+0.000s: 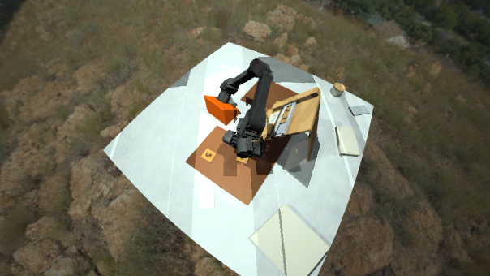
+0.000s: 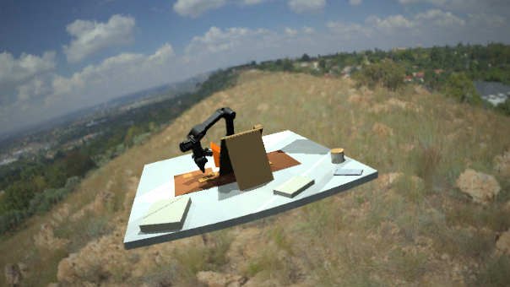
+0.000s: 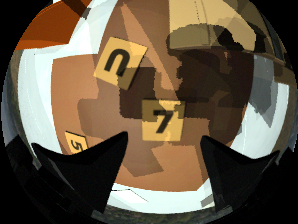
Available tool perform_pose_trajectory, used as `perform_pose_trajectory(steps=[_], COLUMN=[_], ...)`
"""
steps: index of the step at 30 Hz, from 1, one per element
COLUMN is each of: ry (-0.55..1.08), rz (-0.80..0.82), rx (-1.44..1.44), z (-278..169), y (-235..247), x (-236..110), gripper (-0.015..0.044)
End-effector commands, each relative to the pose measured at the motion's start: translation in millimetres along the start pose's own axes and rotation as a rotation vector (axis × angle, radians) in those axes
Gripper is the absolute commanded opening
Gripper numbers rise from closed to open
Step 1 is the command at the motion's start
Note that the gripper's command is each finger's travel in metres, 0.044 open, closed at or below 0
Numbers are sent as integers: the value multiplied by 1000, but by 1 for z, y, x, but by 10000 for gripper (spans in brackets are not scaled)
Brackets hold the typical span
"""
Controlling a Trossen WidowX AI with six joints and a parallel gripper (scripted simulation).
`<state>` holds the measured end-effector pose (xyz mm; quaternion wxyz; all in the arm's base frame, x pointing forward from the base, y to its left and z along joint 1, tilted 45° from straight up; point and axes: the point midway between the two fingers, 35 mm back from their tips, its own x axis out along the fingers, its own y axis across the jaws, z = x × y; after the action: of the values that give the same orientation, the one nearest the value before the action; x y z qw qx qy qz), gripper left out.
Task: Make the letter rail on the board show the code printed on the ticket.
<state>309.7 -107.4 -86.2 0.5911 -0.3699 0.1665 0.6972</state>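
We see the gripper (image 3: 160, 156) low over the brown mat (image 1: 227, 178), pointing down, fingers apart with nothing between them. In the wrist view a yellow tile marked "7" (image 3: 162, 121) lies flat on the mat directly under the gap between the fingers, not touched by either. A second tile, "U" (image 3: 120, 63), lies on the mat just beyond it, tilted. A third, reading "5" (image 3: 77, 141), shows partly at the left finger's edge; from the top view the same "5" tile (image 1: 208, 154) sits near the mat's left corner, well apart from the gripper (image 1: 247, 148).

The tan board (image 1: 302, 111) leans tilted just beside the arm (image 1: 260, 93), its letter rail (image 1: 284, 118) facing up; we cannot read what, if anything, sits in the rail. A pale patch on the board just left of the rail may be the ticket; its print is too small to read.

An orange box (image 1: 220, 109) stands on the counter (image 1: 154, 142) next to the arm. A small can (image 1: 337, 89), a grey card (image 1: 359, 109) and two cream slabs (image 1: 347, 140) (image 1: 290, 241) lie farther out, all on the counter.
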Motion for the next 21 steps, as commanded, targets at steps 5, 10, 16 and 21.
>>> perform_pose_trajectory(steps=[5,10,16,21], ry=[7,7,6,6], rz=[5,5,5,5], rx=[-43,-43,-43,-43], z=[-6,-7,-6,-6], y=[-1,-1,-1,0], x=[2,16,35,35], gripper=[340,340,340,340])
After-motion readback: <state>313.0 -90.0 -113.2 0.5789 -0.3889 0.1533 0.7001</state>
